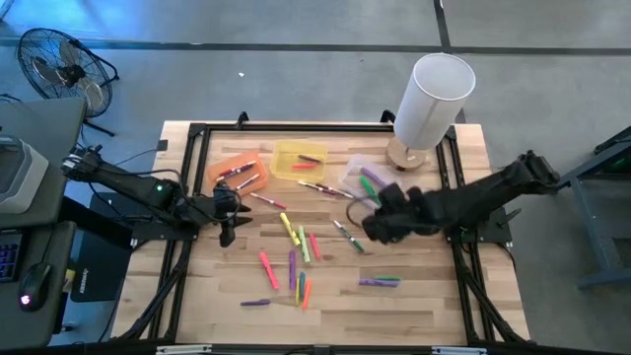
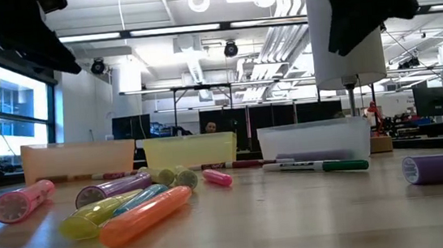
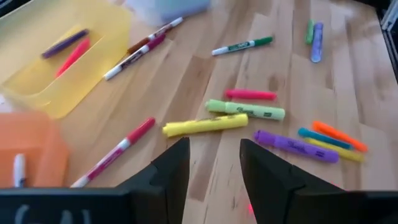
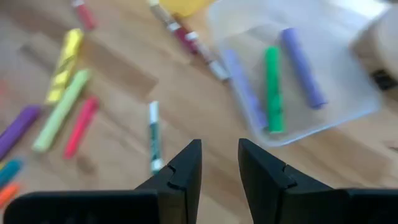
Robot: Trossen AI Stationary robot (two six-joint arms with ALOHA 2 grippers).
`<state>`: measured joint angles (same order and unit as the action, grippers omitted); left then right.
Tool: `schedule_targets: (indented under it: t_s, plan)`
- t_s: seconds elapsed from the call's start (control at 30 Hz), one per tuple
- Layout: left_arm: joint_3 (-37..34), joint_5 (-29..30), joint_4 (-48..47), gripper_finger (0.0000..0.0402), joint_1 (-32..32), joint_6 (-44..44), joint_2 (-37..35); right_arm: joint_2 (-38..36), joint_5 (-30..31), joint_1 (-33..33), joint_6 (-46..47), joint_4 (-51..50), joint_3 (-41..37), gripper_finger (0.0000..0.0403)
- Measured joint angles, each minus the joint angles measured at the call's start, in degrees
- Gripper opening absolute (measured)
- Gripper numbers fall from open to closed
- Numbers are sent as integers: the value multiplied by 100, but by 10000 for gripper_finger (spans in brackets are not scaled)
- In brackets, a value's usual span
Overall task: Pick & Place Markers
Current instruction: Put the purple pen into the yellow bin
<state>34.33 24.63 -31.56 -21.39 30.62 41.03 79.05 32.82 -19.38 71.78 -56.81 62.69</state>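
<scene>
While our left gripper (image 3: 214, 171) hangs with its fingers parted and nothing between them, just beside the orange bin (image 1: 237, 170), our right gripper (image 4: 219, 165) also stands apart and empty, near the clear bin (image 4: 323, 118). We see two purple markers (image 4: 301, 68) and one green in that clear bin, two more in the yellow bin (image 3: 56, 74), and most of the markers (image 1: 296, 251) scattered on the wooden table (image 1: 414, 296) between both arms.
</scene>
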Motion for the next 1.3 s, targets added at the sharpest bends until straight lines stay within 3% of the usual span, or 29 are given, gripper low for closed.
schedule_targets:
  t_s: [0.13,0.27,0.4,0.7,0.93,1.3]
  plan:
    - [20,-227,719,139,-2,-246,609,-55,149,-417,-12,742,-531,94]
    - [337,-589,713,139,-4,-44,1473,-55,-218,-574,36,1211,-1077,94]
    - [921,-1062,330,138,-151,137,2409,-55,-779,-672,46,1510,-1467,94]
    - [2747,-905,-1138,111,-1027,738,4361,-77,-982,-1110,138,1707,-1977,94]
    - [3357,-1177,-1339,110,-1703,1503,5222,-101,-760,-1405,143,1629,-2082,94]
    - [3545,-1423,-1102,110,-2620,2702,6021,-107,-486,-1479,-37,1574,-2084,94]
